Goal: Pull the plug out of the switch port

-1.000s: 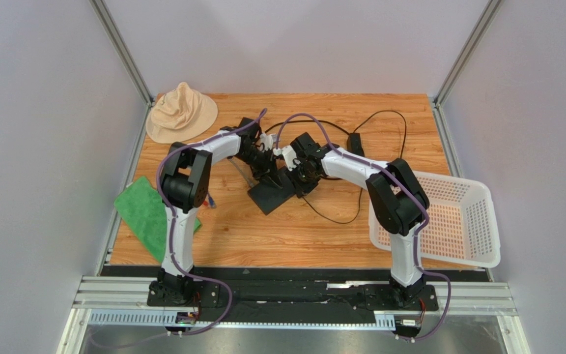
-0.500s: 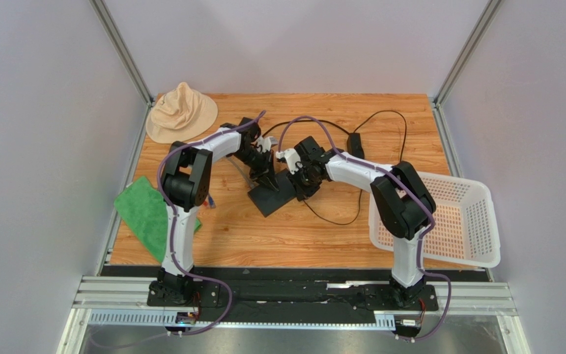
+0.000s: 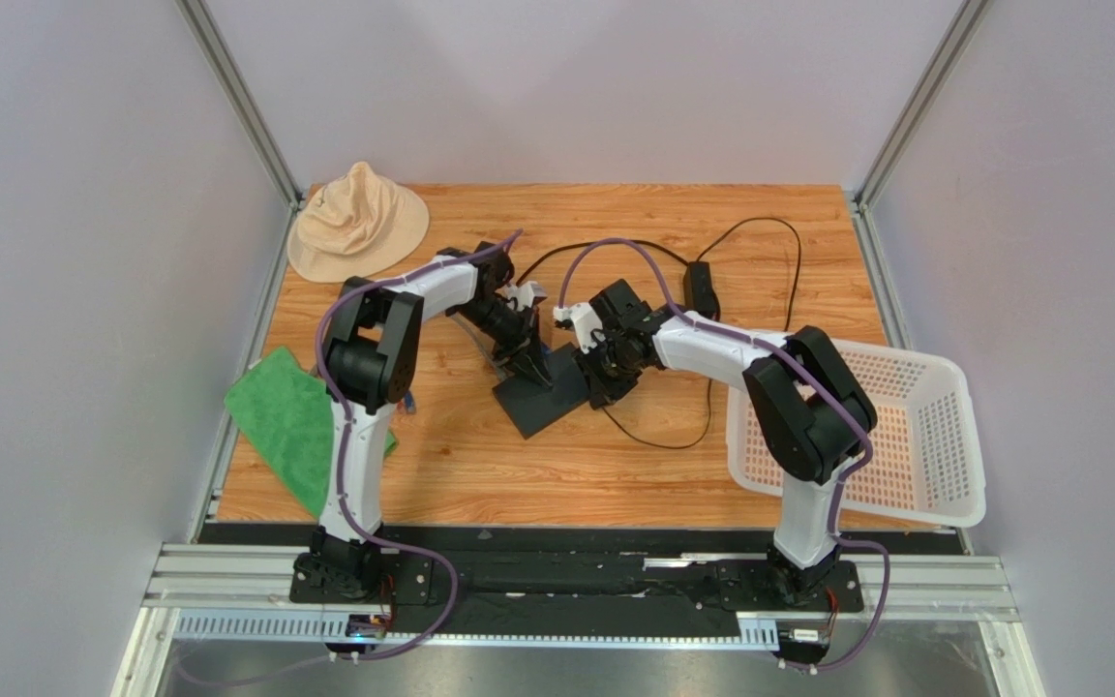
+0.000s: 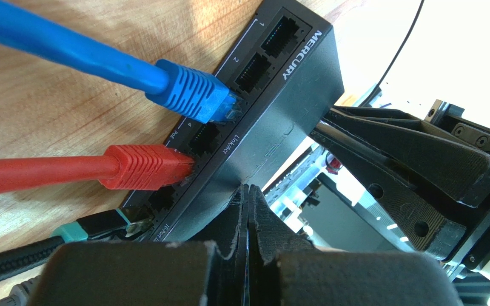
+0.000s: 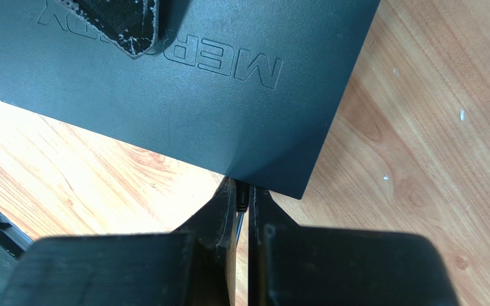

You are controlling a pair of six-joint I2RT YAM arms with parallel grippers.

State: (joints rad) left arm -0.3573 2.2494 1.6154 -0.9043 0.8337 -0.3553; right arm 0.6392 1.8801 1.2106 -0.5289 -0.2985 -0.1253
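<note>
1. At the far left corner of the wooden counter (image 3: 418, 465) a beige hat (image 3: 357, 221) is lying, and a green cloth (image 3: 287, 418) is hanging over the left edge nearer the arm bases.
2. The left gripper (image 3: 532, 363) is reaching down onto the switch (image 3: 546, 404) near mid-counter. In the left wrist view the left gripper (image 4: 247, 191) is holding its fingers pressed together with nothing between them, and their tips are resting on the top face of the switch (image 4: 279, 127), just behind the socket row.
3. Along that socket edge, a blue plug (image 4: 193, 95) is sitting in the third socket and angling upward. The socket marked 4 is standing free, and a red plug (image 4: 145, 167) is sitting in the next one. A teal-collared connector (image 4: 100, 224) is entering beside it.
4. The right gripper (image 3: 596, 384) is meeting the switch from the opposite side. In its own view the right gripper (image 5: 244, 191) is holding a thin black cable plug between its fingers. Their tips are butting against the plain edge of the switch (image 5: 183, 95), which is lying flat.
5. A black power adapter (image 3: 700, 286) is lying further back.
6. A white basket (image 3: 942, 436) is overhanging the right edge.
</note>
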